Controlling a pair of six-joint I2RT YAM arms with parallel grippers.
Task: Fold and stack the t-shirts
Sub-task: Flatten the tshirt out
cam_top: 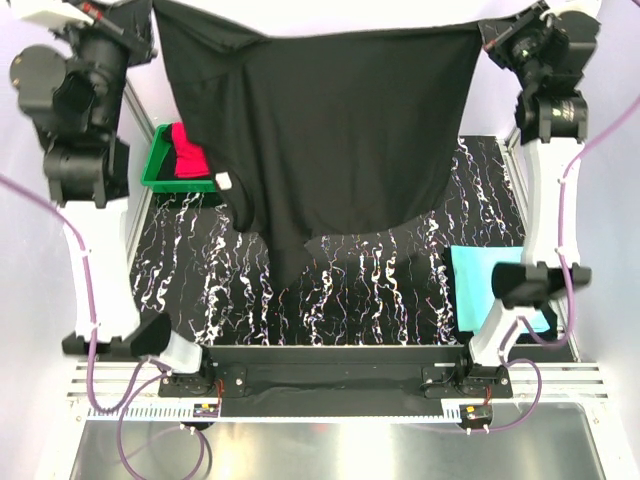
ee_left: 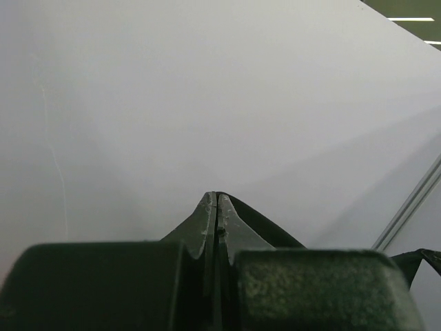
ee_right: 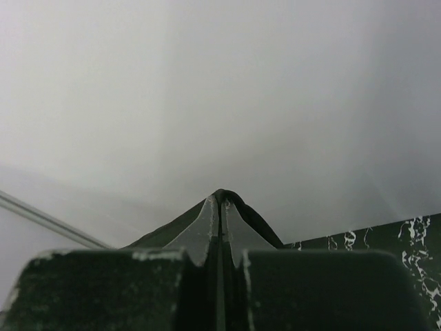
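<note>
The black t-shirt (cam_top: 330, 130) hangs spread out high above the table, stretched between both arms. My left gripper (cam_top: 150, 12) is shut on its upper left edge; the left wrist view shows the closed fingertips (ee_left: 210, 207) with black cloth (ee_left: 265, 227) beside them. My right gripper (cam_top: 490, 35) is shut on its upper right corner; in the right wrist view black cloth (ee_right: 253, 214) wraps over the closed gripper (ee_right: 220, 201). The shirt's lower part trails onto the table. The red t-shirt (cam_top: 190, 155) lies in the green tray (cam_top: 160, 165). The turquoise t-shirt (cam_top: 490, 285) lies folded at the right.
The table (cam_top: 380, 290) has a black surface with white marbling. White enclosure walls stand at left, right and back. The green tray sits at the back left, partly behind the hanging shirt. The arm bases (cam_top: 170, 350) stand at the near edge.
</note>
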